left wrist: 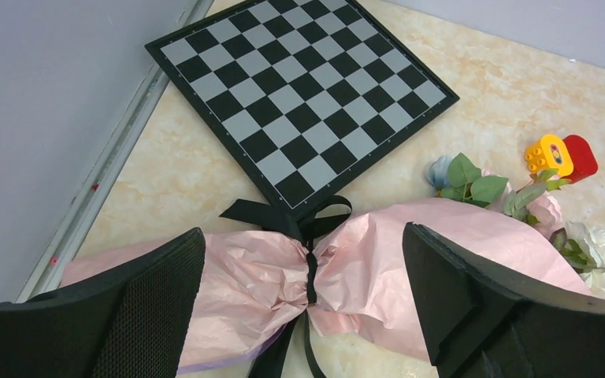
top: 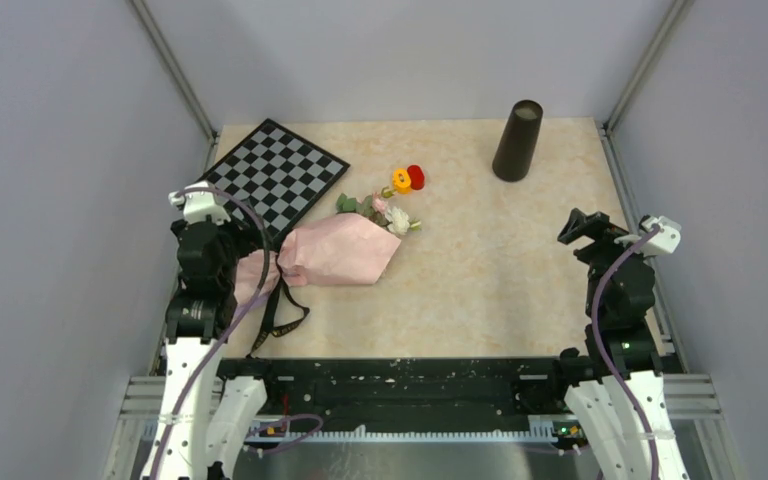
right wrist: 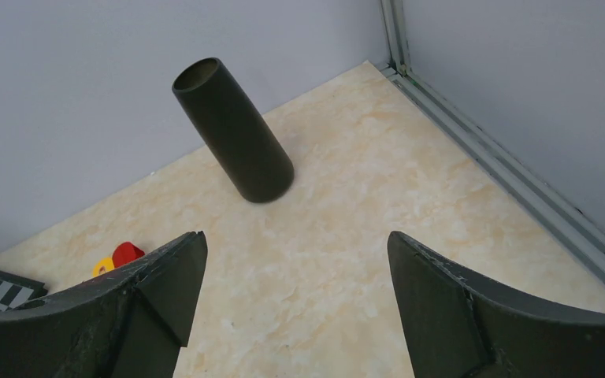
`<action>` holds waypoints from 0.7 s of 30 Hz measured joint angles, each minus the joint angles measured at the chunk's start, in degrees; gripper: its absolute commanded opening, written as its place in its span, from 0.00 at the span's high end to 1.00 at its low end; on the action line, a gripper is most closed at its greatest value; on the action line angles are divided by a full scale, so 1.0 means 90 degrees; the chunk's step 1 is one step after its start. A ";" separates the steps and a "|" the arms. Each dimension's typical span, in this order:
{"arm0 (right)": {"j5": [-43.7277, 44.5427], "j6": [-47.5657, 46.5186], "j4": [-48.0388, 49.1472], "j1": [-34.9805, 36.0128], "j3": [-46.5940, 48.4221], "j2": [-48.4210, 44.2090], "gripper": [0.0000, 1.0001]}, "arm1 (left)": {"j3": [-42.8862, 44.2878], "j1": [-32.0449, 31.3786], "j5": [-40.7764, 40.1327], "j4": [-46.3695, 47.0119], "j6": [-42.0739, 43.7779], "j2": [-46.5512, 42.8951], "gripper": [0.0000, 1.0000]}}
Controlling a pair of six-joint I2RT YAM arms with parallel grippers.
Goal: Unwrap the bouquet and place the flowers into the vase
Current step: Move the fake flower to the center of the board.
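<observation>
The bouquet [top: 335, 255] lies on its side at the left of the desk [top: 480, 290]. Its wide mouth points to the far right and its pinched neck toward the left arm. The flowers [top: 390, 213] poke out of the mouth, and the ribbon [top: 282, 312] trails toward the near edge.

The left wrist view adds detail that the top view loses. The black ribbon [left wrist: 309, 228] is knotted in a bow round the neck of the crinkled pink paper [left wrist: 362, 268], and a lilac edge shows beneath the paper. 3 blooms can be told apart there among green leaves [left wrist: 473, 185]: blue [left wrist: 439, 169], pink [left wrist: 547, 209] and white [left wrist: 603, 252]. Only the top view shows the bouquet, the vase [top: 517, 140] and both arms together. The right wrist view misses the bouquet but shows the vase [right wrist: 236, 134] close, with its mouth open and hollow.

The left fingers [left wrist: 150, 299] are spread wide and hold nothing. In their own view the knot sits between them, with 1 finger over the paper on each side. The right fingers [right wrist: 449, 291] are also spread wide and empty, well apart from the bouquet and facing the vase.

The vase stands upright at the far right. The checkered board [top: 275, 175] lies far left, with its near corner at the bow. A red-and-yellow block [top: 409, 179] sits just beyond the flowers.
</observation>
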 measured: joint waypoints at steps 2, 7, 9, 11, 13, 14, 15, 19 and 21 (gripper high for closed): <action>0.0000 0.0000 0.0000 0.0000 0.0000 0.0000 0.12 | 0.0000 0.0000 0.0012 0.0000 0.0000 0.0061 0.01; -0.0002 0.0002 0.0002 0.0000 0.0000 0.0000 0.12 | 0.0000 0.0000 0.0044 -0.0005 0.0010 0.0187 0.01; -0.0002 0.0002 0.0002 0.0000 0.0000 0.0000 0.13 | 0.0000 0.0000 0.0056 -0.0002 0.0027 0.0197 0.01; -0.0005 0.0002 0.0002 0.0000 0.0000 0.0000 0.13 | 0.0000 0.0000 0.0092 -0.0002 0.0053 0.0231 0.01; -0.0007 0.0002 0.0002 0.0000 0.0000 0.0000 0.13 | 0.0000 0.0000 0.0124 0.0000 0.0117 0.0328 0.01; -0.0010 0.0002 0.0002 0.0000 0.0000 0.0000 0.13 | 0.0000 0.0000 0.0126 -0.0002 0.0126 0.0352 0.01; -0.0010 0.0002 0.0002 0.0000 0.0000 0.0000 0.12 | 0.0000 0.0000 0.0112 -0.0010 0.0165 0.0447 0.01; -0.0017 0.0002 0.0000 0.0000 0.0000 0.0000 0.12 | 0.0002 0.0000 0.0056 -0.0119 0.0454 0.0945 0.01; -0.0046 0.0002 0.0000 0.0000 0.0000 0.0000 0.12 | 0.0002 0.0000 0.0063 -0.0221 0.0675 0.1328 0.01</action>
